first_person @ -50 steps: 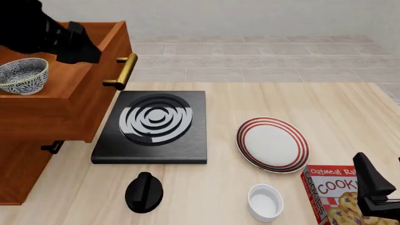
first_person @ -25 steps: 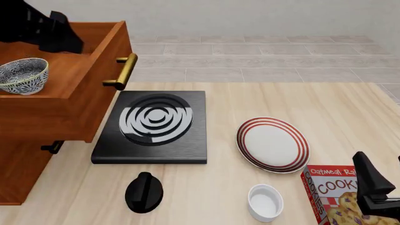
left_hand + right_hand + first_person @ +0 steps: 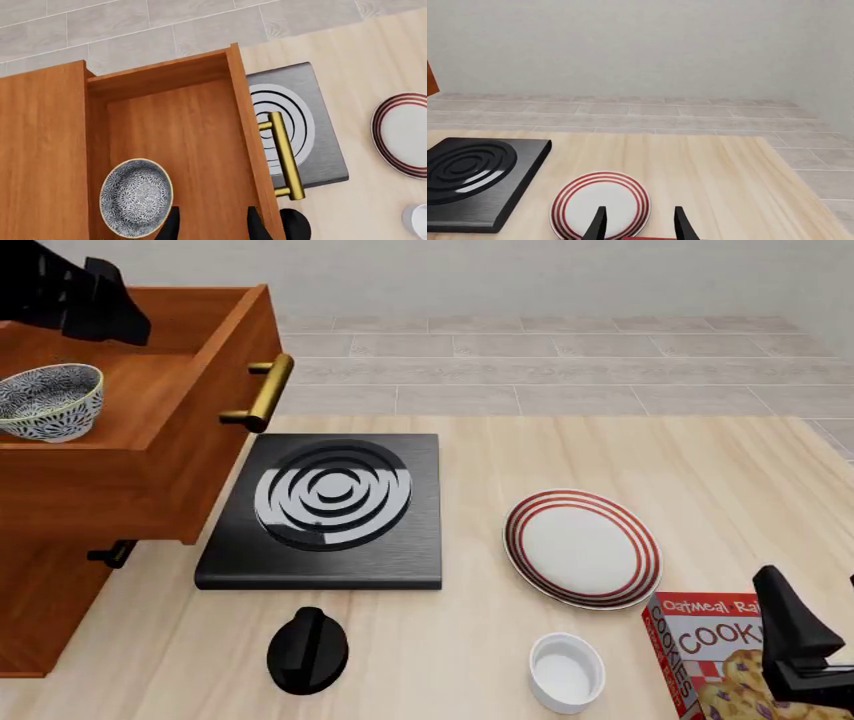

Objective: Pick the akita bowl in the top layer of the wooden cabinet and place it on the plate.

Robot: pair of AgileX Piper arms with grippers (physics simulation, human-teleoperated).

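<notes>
Small round akita bowl (image 3: 136, 197), speckled inside and out, sits in the pulled-out reddish-brown top drawer (image 3: 190, 125), toward its cabinet-side end. Left tool (image 3: 212, 222), fingers apart and empty, hovers above, bowl just off to one side; left arm nearer. Right tool (image 3: 639, 222), also apart, hangs near the red-ringed white plate (image 3: 582, 548).

One akita bowl (image 3: 50, 400), one plate (image 3: 582, 548), one stove (image 3: 328, 508), one ramekin (image 3: 566, 671).

Only readable text: red box (image 3: 727, 660) at table's near right edge, about 5 o'clock from plate (image 3: 582, 548) in front view. Top line white "Oatmeal Ra", cut off by right tool in front. Below, larger dark letters "COOK", also cut off; vertical "COOKIES" down box's left side. No other labels, numbers or signs legible.
</notes>
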